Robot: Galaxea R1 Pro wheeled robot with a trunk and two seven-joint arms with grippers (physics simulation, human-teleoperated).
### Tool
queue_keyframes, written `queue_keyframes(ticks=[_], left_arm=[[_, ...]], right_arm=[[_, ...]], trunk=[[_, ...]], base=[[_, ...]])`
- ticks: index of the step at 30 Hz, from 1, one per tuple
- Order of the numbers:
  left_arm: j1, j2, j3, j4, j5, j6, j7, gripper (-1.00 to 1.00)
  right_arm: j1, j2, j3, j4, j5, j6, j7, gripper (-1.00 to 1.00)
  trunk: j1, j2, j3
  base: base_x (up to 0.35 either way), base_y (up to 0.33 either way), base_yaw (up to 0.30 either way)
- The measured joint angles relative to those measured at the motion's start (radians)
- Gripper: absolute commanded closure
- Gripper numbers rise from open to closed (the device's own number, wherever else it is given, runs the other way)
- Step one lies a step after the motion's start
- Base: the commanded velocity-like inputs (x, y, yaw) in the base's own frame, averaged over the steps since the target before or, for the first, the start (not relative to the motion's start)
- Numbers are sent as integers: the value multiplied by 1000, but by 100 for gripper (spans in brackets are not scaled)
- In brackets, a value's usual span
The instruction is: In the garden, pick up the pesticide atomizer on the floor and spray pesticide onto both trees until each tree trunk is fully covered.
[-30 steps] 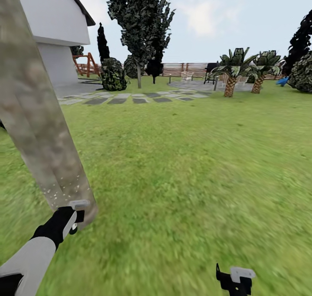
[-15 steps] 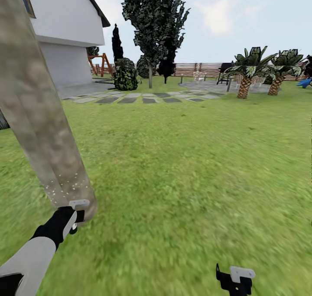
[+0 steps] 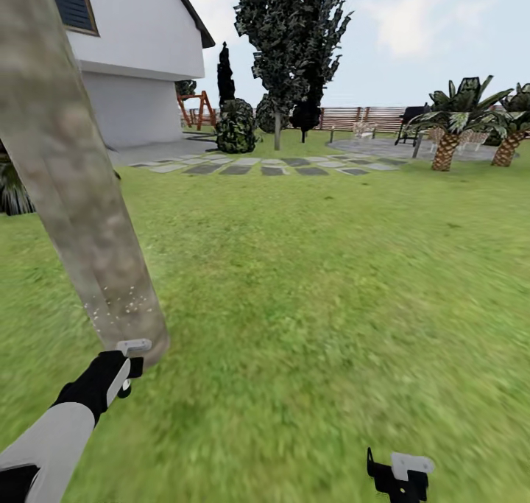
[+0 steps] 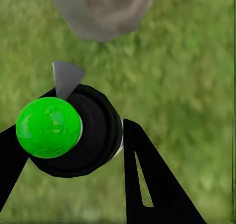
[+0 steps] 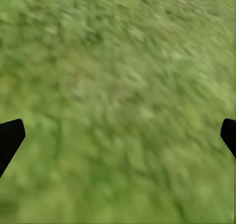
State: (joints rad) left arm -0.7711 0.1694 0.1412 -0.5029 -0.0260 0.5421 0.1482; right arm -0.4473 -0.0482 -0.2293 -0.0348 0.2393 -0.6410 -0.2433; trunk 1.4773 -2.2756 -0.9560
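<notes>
**Spotter:** What's different from a second ago?

**Operator:** My head camera has swung left. The house (image 3: 140, 68), the stepping stones (image 3: 272, 169) and the palms (image 3: 449, 131) have all slid right across the picture. Both arms sit at the same spots in the frame, so I count that as camera motion, not a move of the things.

**Spotter:** Where's the atomizer?

**Operator:** In my left gripper (image 4: 98, 150). The wrist camera shows the black fingers (image 4: 145, 179) pinching the atomizer (image 4: 73, 133), a black body with a bright green ball. In that view its grey nozzle tip (image 3: 133, 347) is just short of the base of the tree trunk (image 3: 81, 194) at my ten o'clock. White pesticide specks (image 3: 118, 304) dot the lower trunk; how far round they reach I can't tell from here.

**Spotter:** And the right?

**Operator:** The right gripper (image 5: 118, 135) hangs over bare grass, fingers (image 5: 10, 138) spread wide apart, holding nothing.

**Spotter:** Room to move?

**Operator:** Open lawn (image 3: 331, 282) from twelve through three o'clock, out to the stones and the slatted fence (image 3: 368, 117). The trunk blocks my left.

**Spotter:** Counts?

**Operator:** One mottled trunk, two palms, one house.
</notes>
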Motion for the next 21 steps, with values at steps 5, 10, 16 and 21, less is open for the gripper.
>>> queue_keyframes(ticks=[5, 10, 16, 21], left_arm=[[0, 1, 19, 0, -2, 0, 0, 100], [0, 0, 59, -1, -1, -1, 0, 100], [0, 0, 61, -1, -2, -2, 0, 100], [0, 0, 61, -2, -1, -2, 0, 100]], right_arm=[[0, -1, -1, 0, 0, 0, 0, -100], [0, -1, -1, 0, 0, 0, 0, -100], [0, -1, -1, 0, 0, 0, 0, -100], [0, -1, -1, 0, 0, 0, 0, -100]], trunk=[[0, 0, 0], [0, 0, 0], [0, 0, 0], [0, 0, 0]], base=[[155, -257, 11], [189, -236, 0], [176, -236, 0], [151, -244, 149]])
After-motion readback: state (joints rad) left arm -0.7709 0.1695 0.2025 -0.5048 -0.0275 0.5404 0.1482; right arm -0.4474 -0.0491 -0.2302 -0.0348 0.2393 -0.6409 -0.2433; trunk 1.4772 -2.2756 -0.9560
